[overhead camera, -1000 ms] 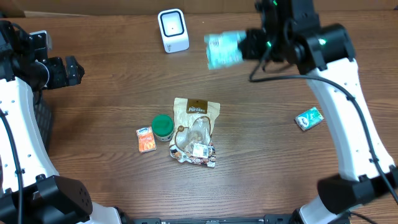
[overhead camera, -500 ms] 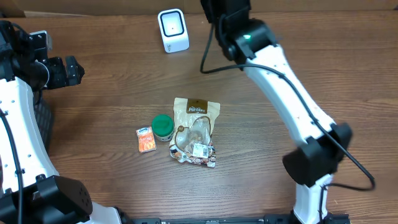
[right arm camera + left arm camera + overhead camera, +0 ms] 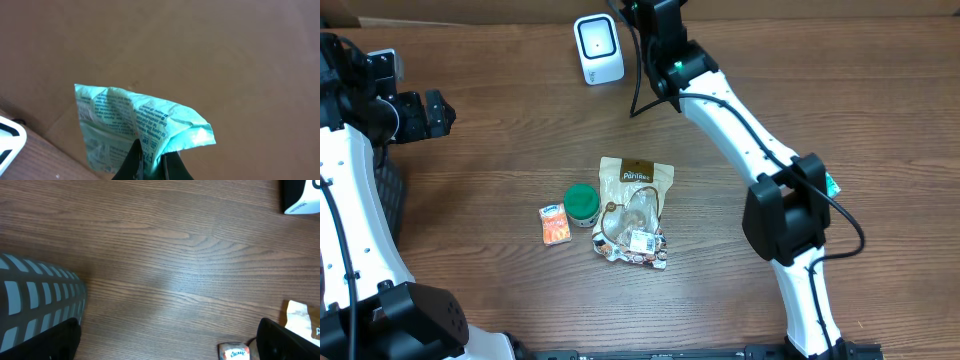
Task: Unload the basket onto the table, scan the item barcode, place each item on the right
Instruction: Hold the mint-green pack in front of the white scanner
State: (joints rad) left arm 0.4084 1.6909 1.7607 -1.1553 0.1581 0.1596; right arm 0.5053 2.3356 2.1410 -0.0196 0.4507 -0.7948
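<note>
Near table's (image 3: 500,120) far edge, right claw (image 3: 151,157) pinches packet (image 3: 130,120).

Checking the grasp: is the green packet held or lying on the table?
Held: the right gripper is shut on the packet at its lower edge, in the wrist view.

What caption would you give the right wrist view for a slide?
Right gripper shut on a crumpled green packet, held up before a plain brown backdrop.

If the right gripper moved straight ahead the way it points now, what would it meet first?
Past the green packet in its grip, probably the plain brown surface behind; depth is unclear.
</note>
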